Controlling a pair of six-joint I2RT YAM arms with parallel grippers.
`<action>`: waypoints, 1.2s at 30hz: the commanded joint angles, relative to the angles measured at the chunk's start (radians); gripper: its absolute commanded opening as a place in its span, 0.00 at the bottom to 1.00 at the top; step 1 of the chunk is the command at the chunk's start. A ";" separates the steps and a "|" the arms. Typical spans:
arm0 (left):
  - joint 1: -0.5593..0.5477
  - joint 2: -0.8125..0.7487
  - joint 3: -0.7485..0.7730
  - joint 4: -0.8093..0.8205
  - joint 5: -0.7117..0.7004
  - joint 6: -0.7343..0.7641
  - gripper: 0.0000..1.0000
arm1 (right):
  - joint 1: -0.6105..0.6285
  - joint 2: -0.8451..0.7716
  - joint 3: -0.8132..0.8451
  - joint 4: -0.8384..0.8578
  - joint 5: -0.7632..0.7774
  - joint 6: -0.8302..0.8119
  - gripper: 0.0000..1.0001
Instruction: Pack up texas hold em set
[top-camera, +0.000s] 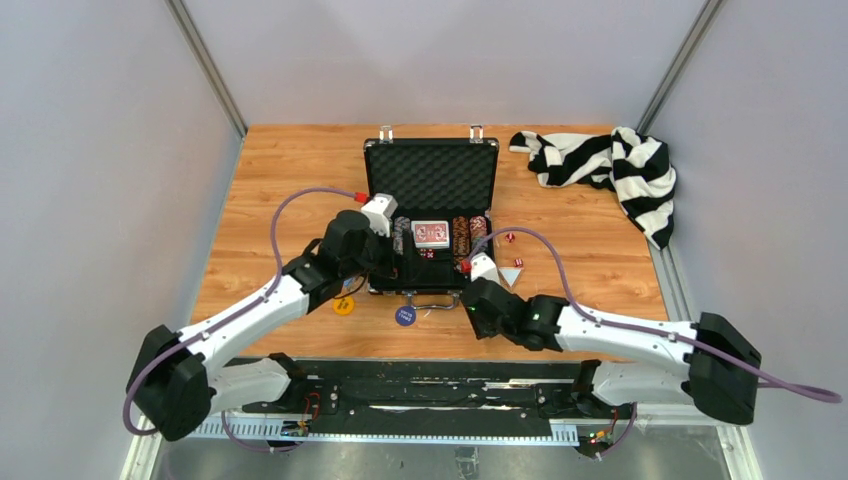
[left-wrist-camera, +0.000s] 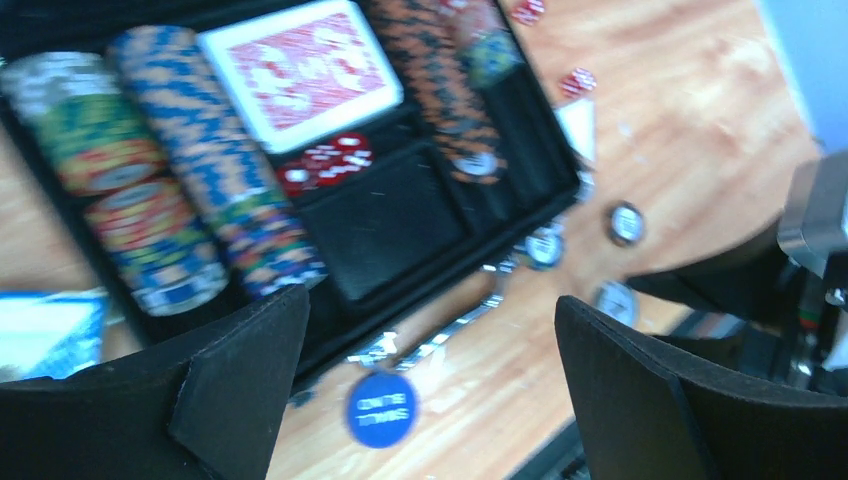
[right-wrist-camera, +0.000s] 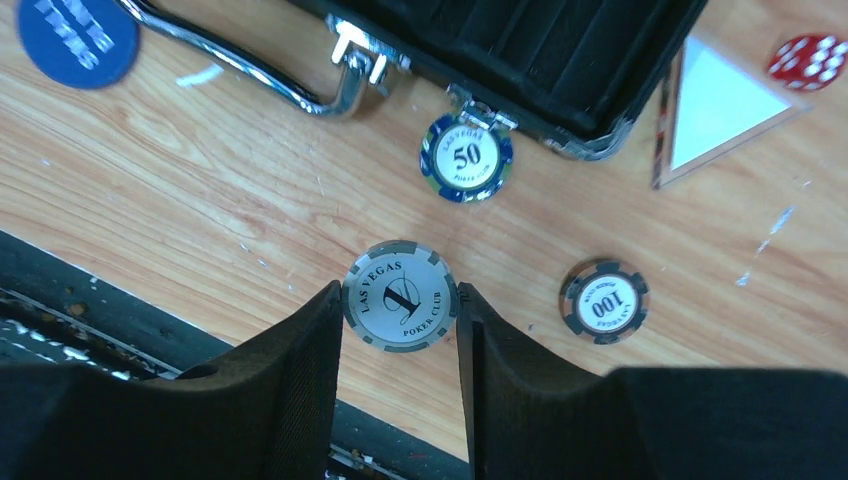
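Observation:
The black briefcase (top-camera: 432, 170) lies open mid-table, its tray holding rows of poker chips (left-wrist-camera: 205, 160), a red card deck (left-wrist-camera: 300, 70) and red dice (left-wrist-camera: 325, 165). My left gripper (left-wrist-camera: 430, 300) hangs open over the case's front edge, nothing between its fingers, with a blue round button (left-wrist-camera: 381, 408) on the table below it. My right gripper (right-wrist-camera: 398, 310) is shut on a grey-white "1" poker chip (right-wrist-camera: 400, 293) just in front of the case. A "50" chip (right-wrist-camera: 466, 157) and a "100" chip (right-wrist-camera: 604, 301) lie loose nearby.
The case's metal handle (right-wrist-camera: 250, 70) sticks out toward the arms. A white triangular piece (right-wrist-camera: 715, 100) and a red die (right-wrist-camera: 806, 58) lie right of the case. An orange button (top-camera: 344, 305) sits front left. A striped cloth (top-camera: 610, 165) is bunched at the back right.

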 joint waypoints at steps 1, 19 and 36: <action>-0.005 0.087 0.055 0.020 0.362 -0.100 0.98 | 0.016 -0.135 -0.030 0.079 0.065 -0.125 0.29; -0.005 0.362 0.096 0.270 0.804 -0.343 0.96 | 0.018 -0.300 -0.049 0.208 -0.012 -0.328 0.31; -0.007 0.446 0.117 0.367 0.811 -0.418 0.84 | 0.024 -0.309 -0.025 0.232 -0.094 -0.374 0.31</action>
